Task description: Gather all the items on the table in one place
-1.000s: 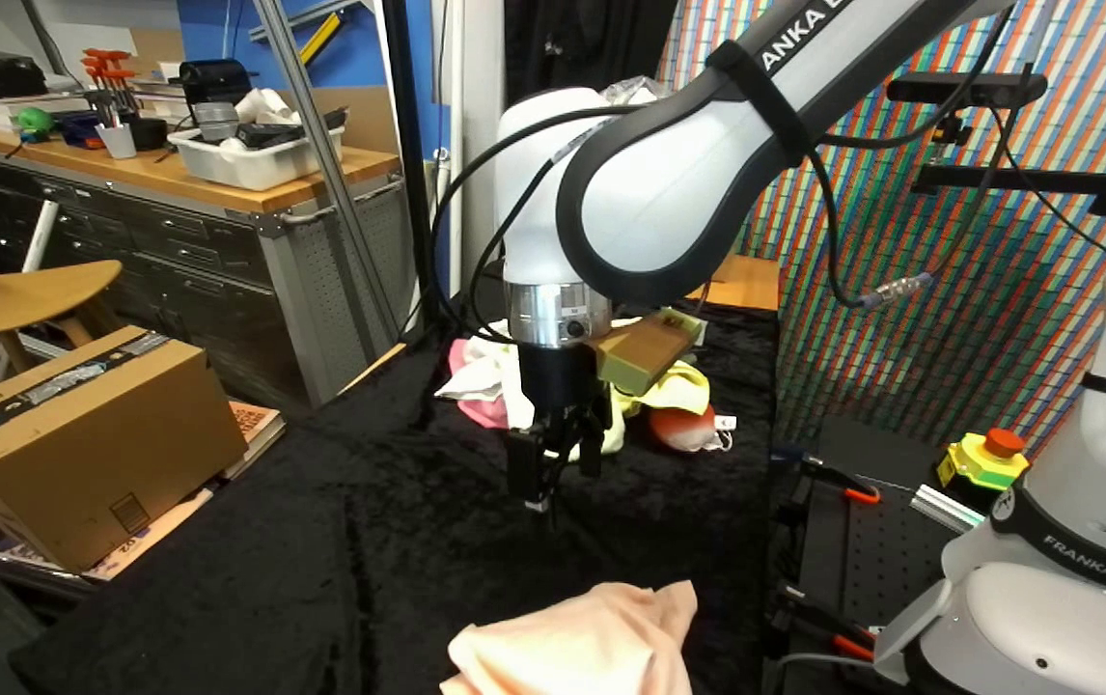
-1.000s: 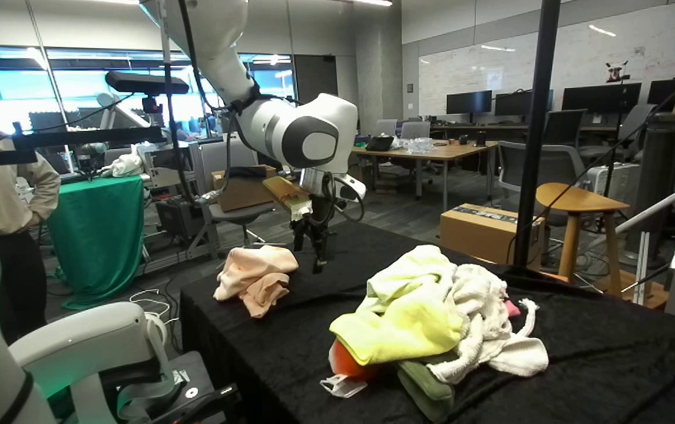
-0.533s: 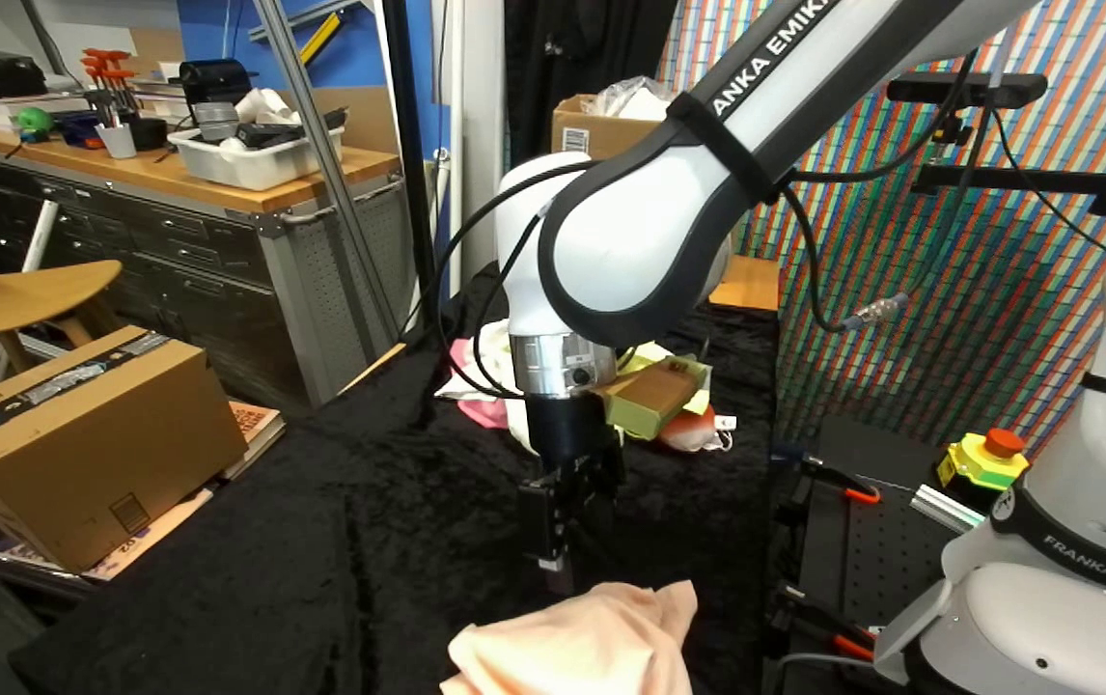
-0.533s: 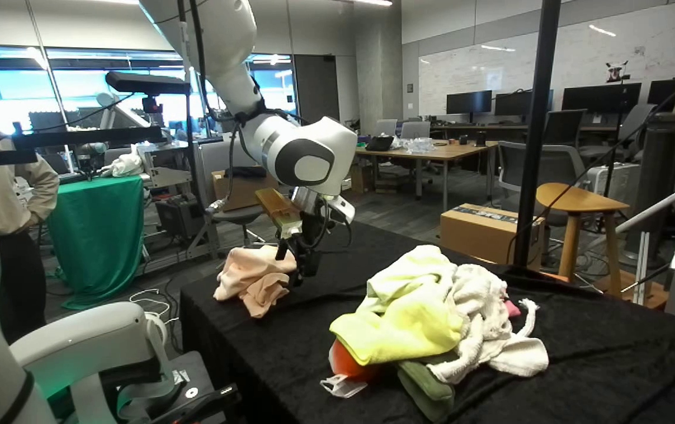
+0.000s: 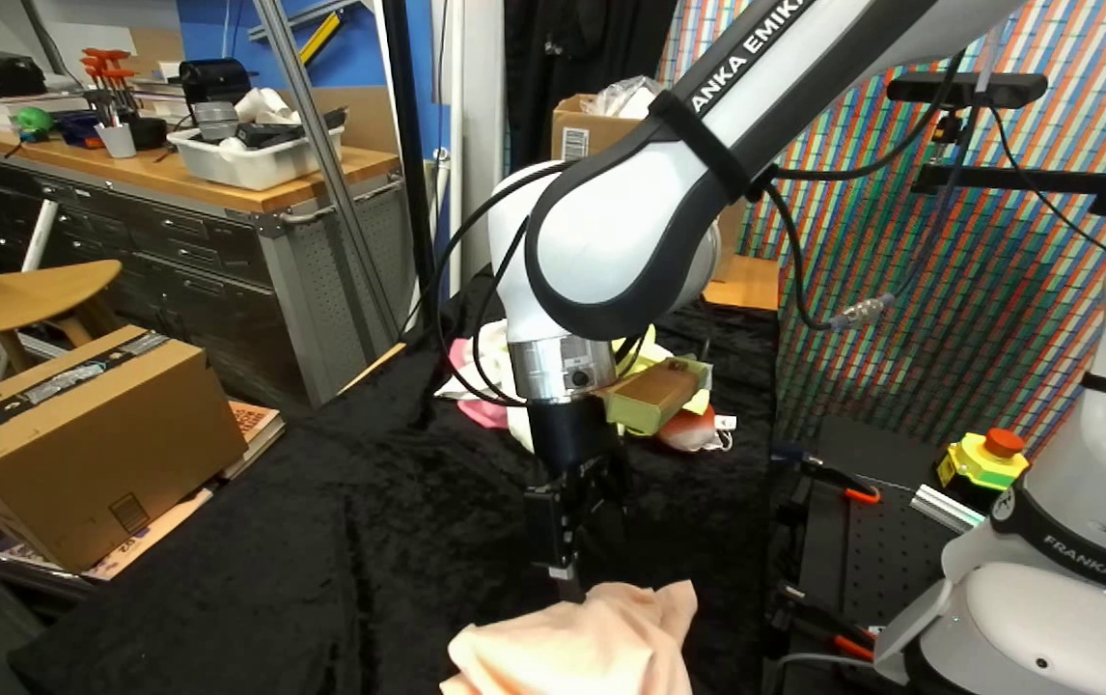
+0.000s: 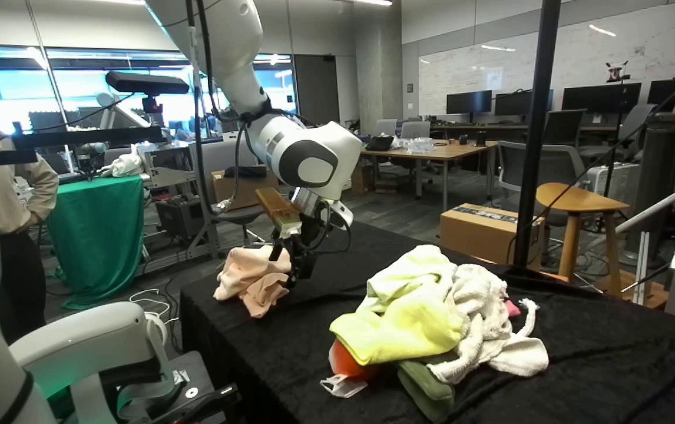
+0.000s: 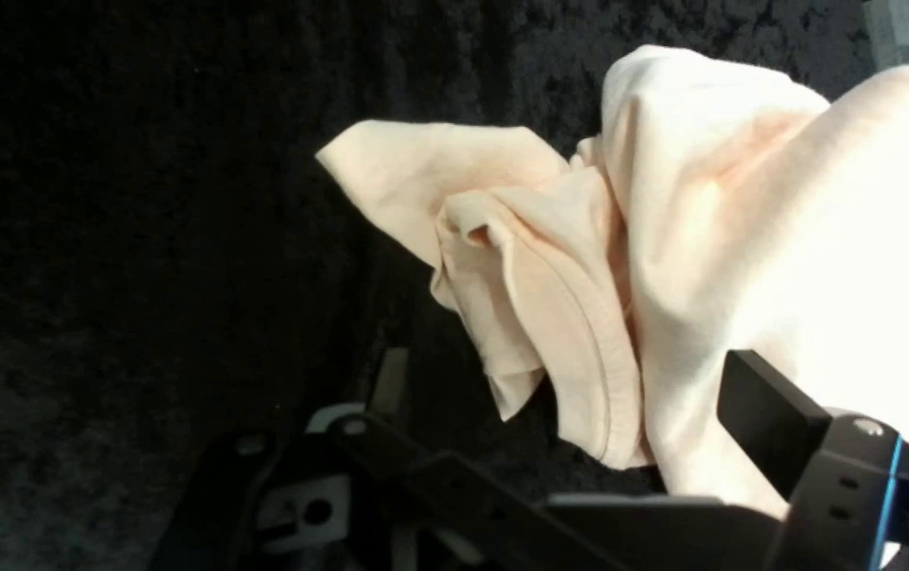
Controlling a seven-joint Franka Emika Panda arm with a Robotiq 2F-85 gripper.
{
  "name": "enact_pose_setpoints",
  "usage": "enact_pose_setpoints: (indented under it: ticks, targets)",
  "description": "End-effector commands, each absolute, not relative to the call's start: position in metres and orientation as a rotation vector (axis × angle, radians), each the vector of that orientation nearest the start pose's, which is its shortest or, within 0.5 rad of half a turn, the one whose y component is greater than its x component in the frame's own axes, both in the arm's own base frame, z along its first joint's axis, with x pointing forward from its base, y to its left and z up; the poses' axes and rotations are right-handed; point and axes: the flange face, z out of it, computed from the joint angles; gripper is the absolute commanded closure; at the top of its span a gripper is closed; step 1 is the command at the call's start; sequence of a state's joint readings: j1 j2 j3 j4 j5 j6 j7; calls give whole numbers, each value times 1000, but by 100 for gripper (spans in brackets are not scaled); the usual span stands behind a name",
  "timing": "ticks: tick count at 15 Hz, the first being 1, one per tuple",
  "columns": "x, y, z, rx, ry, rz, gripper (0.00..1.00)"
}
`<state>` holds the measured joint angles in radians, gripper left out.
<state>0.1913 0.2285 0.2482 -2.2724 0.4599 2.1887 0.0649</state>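
The black worktop (image 6: 620,359) carries a heap of rags (image 6: 426,318) near one edge. By a corner of that edge lies the peach rag (image 6: 253,277). The hand (image 7: 568,363) is spread at it, contact unclear. A red object (image 6: 346,359) shows beneath the heap.

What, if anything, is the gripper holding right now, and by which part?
Nothing is held: in the wrist view the gripper stands open, one finger seen over the peach cloth, the other over the black table.
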Motion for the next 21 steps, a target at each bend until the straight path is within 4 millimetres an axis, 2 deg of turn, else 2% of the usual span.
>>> enact_pose_setpoints:
  ticks: [1, 5, 12, 15, 21]
  targets:
    - [454, 236, 252, -2749, -102, 577, 0]
    - [453, 251, 256, -2749, -161, 559, 0]
    - [441, 292, 262, -2744, -210, 541, 0]
    - [436, 310, 259, -2742, -220, 547, 0]
    - [429, 329, 247, -2736, -231, 601, 0]
